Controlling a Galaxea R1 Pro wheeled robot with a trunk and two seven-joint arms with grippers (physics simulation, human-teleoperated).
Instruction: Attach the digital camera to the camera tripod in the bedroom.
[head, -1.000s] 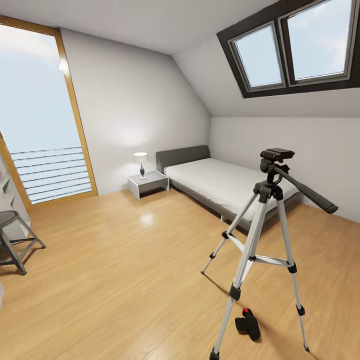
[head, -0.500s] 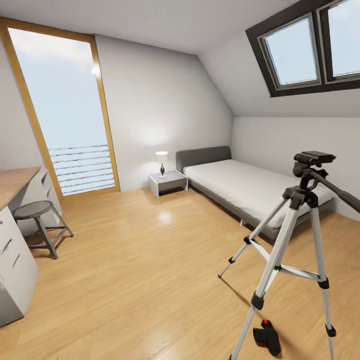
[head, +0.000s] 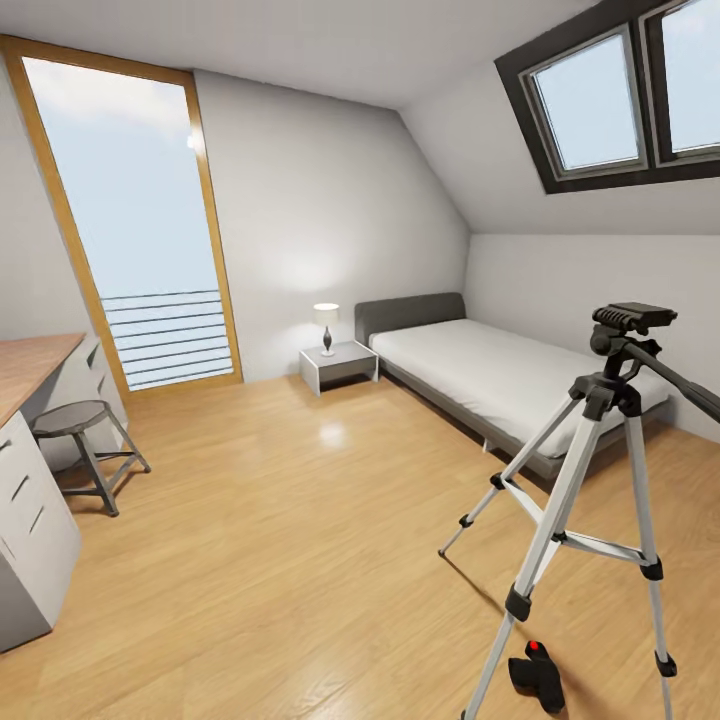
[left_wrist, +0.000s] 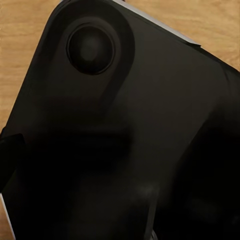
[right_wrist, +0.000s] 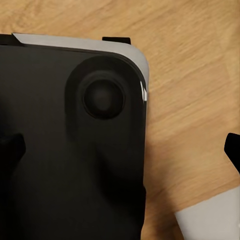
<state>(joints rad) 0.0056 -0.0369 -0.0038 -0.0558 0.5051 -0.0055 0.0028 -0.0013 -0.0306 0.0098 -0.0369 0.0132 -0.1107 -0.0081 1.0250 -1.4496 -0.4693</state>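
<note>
Across the bedroom's wood floor (head: 250, 560), head view: the camera tripod (head: 590, 480) stands at right, in front of the bed (head: 490, 375), its black head bare; the digital camera (head: 537, 672) lies on the floor between the tripod's legs, red button up. Both wrist views look down on the robot's dark base over floorboards, and the state of either arm's jaws cannot be told. Judged progress: nothing grasped or attached; approach, pickup and mounting all remain

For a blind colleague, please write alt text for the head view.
A silver-legged camera tripod stands on the light wood floor at the right, with a small black digital camera lying between its feet. Behind are a bed, a nightstand with a lamp, a tall window and a stool.
</note>
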